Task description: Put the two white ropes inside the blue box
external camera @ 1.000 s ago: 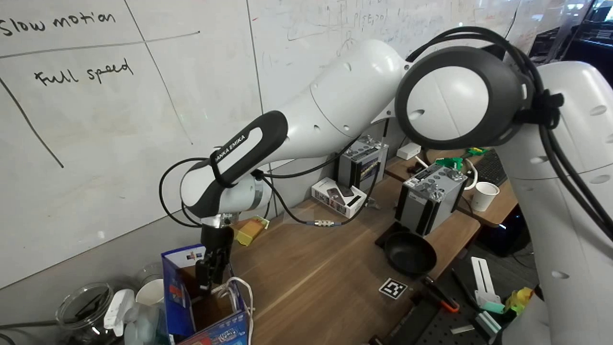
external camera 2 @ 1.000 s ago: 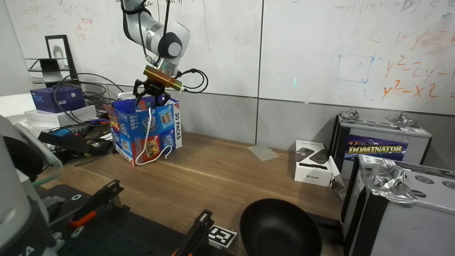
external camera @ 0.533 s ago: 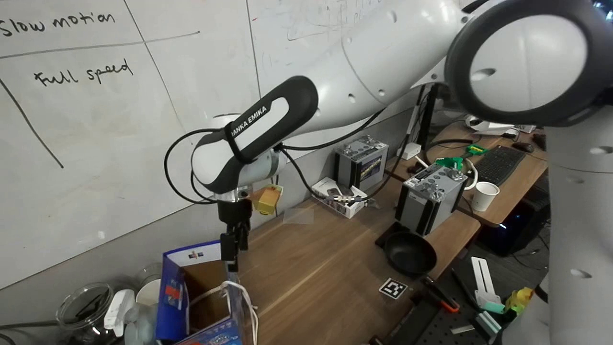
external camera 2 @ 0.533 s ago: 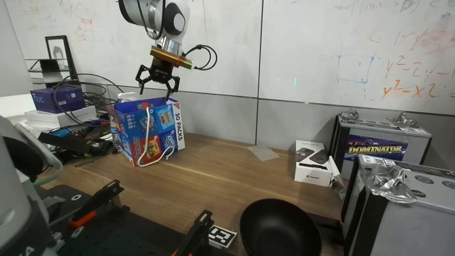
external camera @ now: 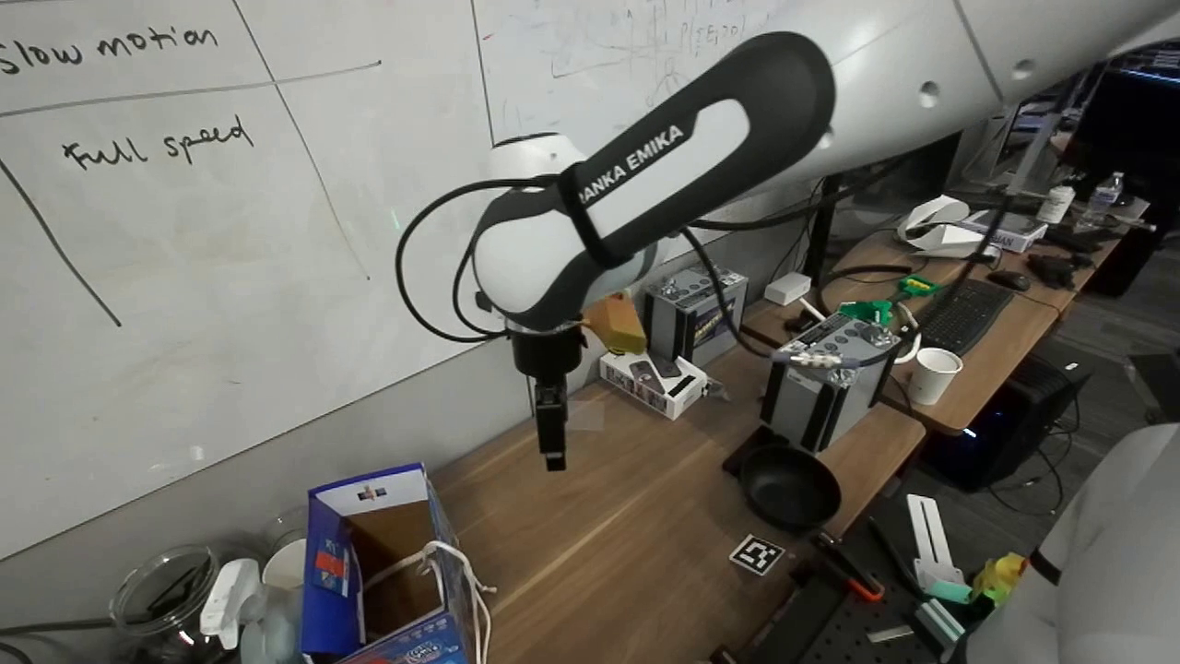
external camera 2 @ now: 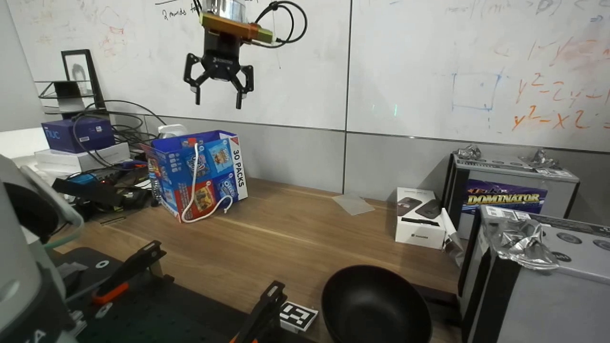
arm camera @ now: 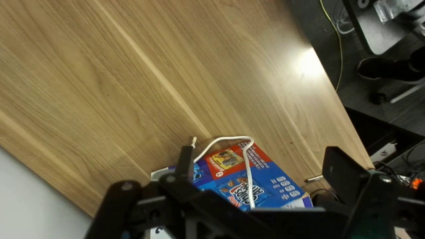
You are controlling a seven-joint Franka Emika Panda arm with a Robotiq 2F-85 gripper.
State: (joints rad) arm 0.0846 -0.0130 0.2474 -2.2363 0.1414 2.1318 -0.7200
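Observation:
The blue box [external camera: 332, 572] stands open-topped on the table; it also shows in an exterior view [external camera 2: 176, 166] and in the wrist view [arm camera: 275, 179]. A white rope [external camera: 479, 599] hangs over its rim. Part of it runs inside the box, and part hangs down the printed front [external camera 2: 193, 200] with its end curled low beside it. The wrist view shows this hanging rope [arm camera: 249, 172] too. I cannot tell whether a second rope is inside. My gripper [external camera 2: 218, 105] is open and empty, in the air above and apart from the box; it also shows side-on [external camera: 553, 461].
A glass jar [external camera: 161, 590] and a spray bottle [external camera: 230, 599] stand close beside the box. Black cables and a purple carton [external camera 2: 78, 133] are behind it. A black pan [external camera 2: 376, 305], a white phone box [external camera 2: 419, 219] and grey device boxes [external camera 2: 538, 276] stand farther along the table [external camera 2: 286, 228].
My gripper has risen out of the box opening and moved up and away from it, fingers spread. The rope stays draped over the rim. The box has shifted only slightly.

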